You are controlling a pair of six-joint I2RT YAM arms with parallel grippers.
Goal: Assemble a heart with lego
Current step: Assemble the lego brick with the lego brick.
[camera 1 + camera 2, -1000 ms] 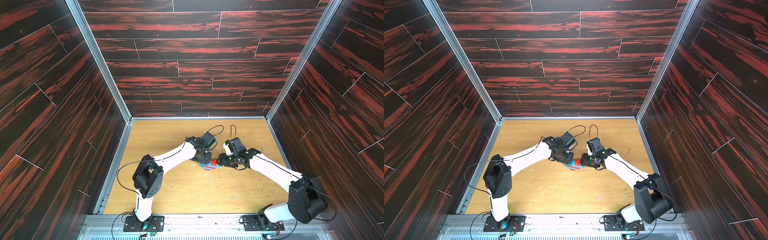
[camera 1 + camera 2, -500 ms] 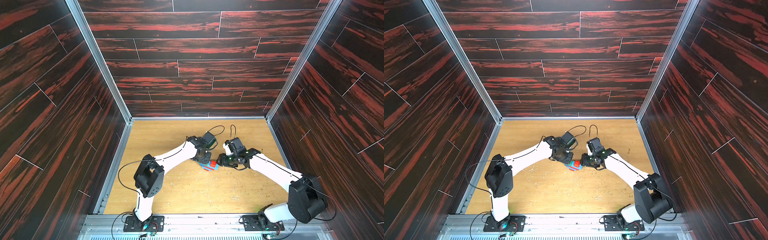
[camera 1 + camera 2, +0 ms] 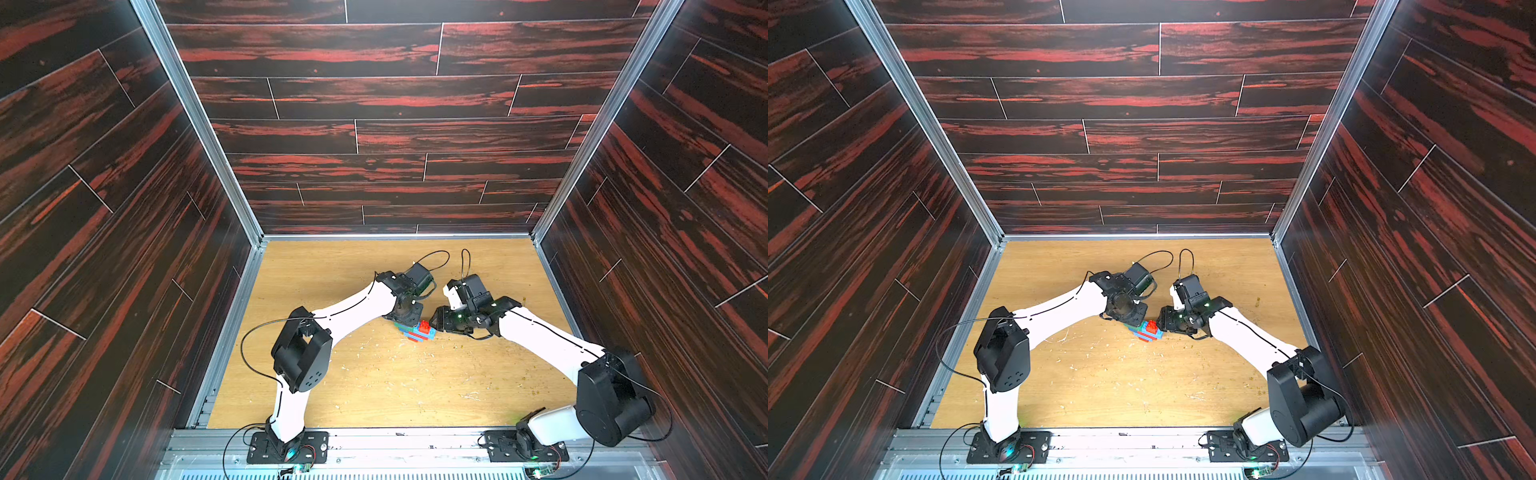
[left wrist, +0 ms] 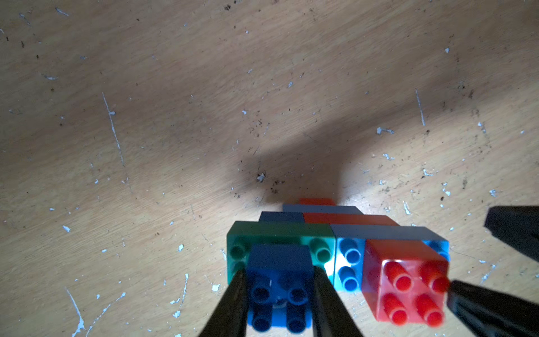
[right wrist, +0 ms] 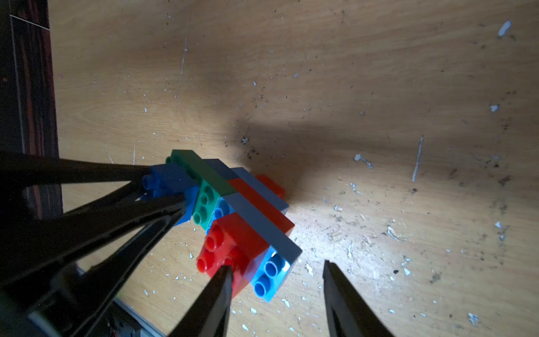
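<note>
Left wrist, studded plastic heart (image 4: 347, 262), scuffed table (image 4: 175, 116)

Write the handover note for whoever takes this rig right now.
Left gripper: jaws shut on the dark-blue square brick, set against the studs of the green brick.
Right gripper: jaws open, gripping nothing, close by the red square brick.
Heart: standing upright between the arms; no loose brick shows.
Done: all eight bricks appear joined.
Left: probably press both squares home, then let go and back away.
</note>
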